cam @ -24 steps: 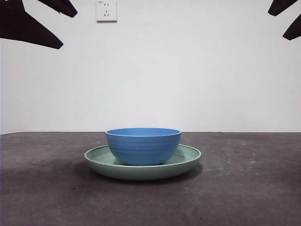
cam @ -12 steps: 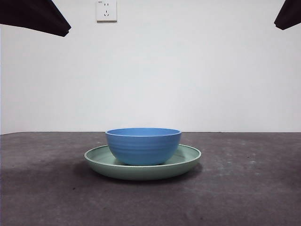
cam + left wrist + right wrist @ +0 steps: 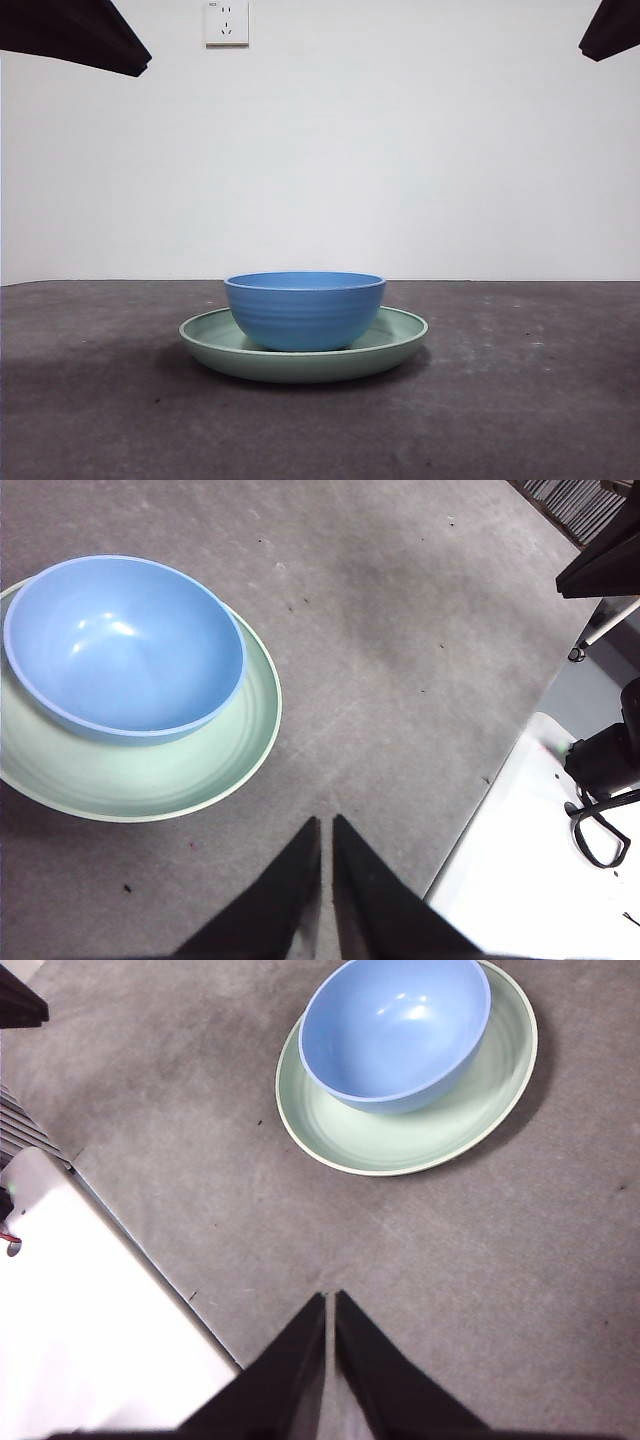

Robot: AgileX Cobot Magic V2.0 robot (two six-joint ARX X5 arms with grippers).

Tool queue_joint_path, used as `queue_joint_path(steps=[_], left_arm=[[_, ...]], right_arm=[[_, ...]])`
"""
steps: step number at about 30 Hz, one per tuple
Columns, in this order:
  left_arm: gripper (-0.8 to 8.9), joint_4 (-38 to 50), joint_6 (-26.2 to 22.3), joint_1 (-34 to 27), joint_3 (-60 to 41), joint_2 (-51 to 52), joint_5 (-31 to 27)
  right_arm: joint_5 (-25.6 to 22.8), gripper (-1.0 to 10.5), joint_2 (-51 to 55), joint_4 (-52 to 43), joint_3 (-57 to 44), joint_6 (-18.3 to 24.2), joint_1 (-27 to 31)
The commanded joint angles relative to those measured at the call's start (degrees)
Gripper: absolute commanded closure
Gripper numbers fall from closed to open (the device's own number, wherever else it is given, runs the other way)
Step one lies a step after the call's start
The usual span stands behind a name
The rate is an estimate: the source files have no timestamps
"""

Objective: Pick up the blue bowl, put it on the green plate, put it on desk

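The blue bowl (image 3: 305, 309) sits upright inside the green plate (image 3: 395, 343) on the desk (image 3: 520, 400), in the middle of the front view. The left wrist view shows the bowl (image 3: 122, 645) on the plate (image 3: 200, 770), and so does the right wrist view, bowl (image 3: 395, 1030) on plate (image 3: 400, 1135). My left gripper (image 3: 326, 825) is shut and empty, raised above the desk and well away from the plate. My right gripper (image 3: 330, 1300) is shut and empty, also raised and apart from the plate. Both arms show only as black tips (image 3: 75, 35) at the top corners of the front view.
A white wall with a power socket (image 3: 226, 22) stands behind the desk. The desk's edge and a white surface (image 3: 530, 880) with cables lie beside the left gripper. A white surface (image 3: 80, 1310) lies past the desk's edge near the right gripper.
One second ago both grippers' jaws showed spread open at the top corners; each now shows as a single dark tip. Bowl and plate have not moved.
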State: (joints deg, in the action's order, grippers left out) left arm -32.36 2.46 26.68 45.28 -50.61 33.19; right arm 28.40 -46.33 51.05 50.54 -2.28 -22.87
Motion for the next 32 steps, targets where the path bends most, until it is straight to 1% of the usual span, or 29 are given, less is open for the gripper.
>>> queue_joint_path(steps=[1,7,8,9,12,15,17,21,25,32], left_arm=[[7.95,0.6,-0.3,0.2,0.4,-0.3,0.3],[7.96,0.6,-0.4,0.0,0.4,1.7,0.3],[7.94,0.9,-2.5,-0.5,0.4,3.0,-0.9],[7.94,1.5,-3.5,-1.1,0.4,4.1,-2.2],[7.94,6.1,-3.0,-5.4,0.3,9.0,-6.9],[7.94,11.3,-5.0,-11.3,-0.4,14.6,-10.7],[7.94,14.7,-5.2,-15.5,-1.7,18.8,-14.2],[7.94,21.7,-5.2,-22.2,-7.3,26.7,-20.2],[7.94,27.1,-5.3,-26.0,-15.5,33.9,-25.0],[7.94,30.4,-5.2,-27.9,-29.3,43.9,-25.8]], right_arm=[[0.1,9.4,-0.4,-0.5,0.9,0.8,-0.3],[0.1,9.4,-0.4,-0.5,0.9,0.8,-0.3],[0.1,9.4,-0.4,-0.5,0.9,0.8,-0.3],[0.1,9.4,-0.4,-0.5,0.9,0.8,-0.3],[0.1,9.4,-0.4,-0.5,0.9,0.8,-0.3],[0.1,9.4,-0.4,-0.5,0.9,0.8,-0.3],[0.1,9.4,-0.4,-0.5,0.9,0.8,-0.3],[0.1,9.4,-0.4,-0.5,0.9,0.8,-0.3],[0.1,9.4,-0.4,-0.5,0.9,0.8,-0.3],[0.1,9.4,-0.4,-0.5,0.9,0.8,-0.3]])
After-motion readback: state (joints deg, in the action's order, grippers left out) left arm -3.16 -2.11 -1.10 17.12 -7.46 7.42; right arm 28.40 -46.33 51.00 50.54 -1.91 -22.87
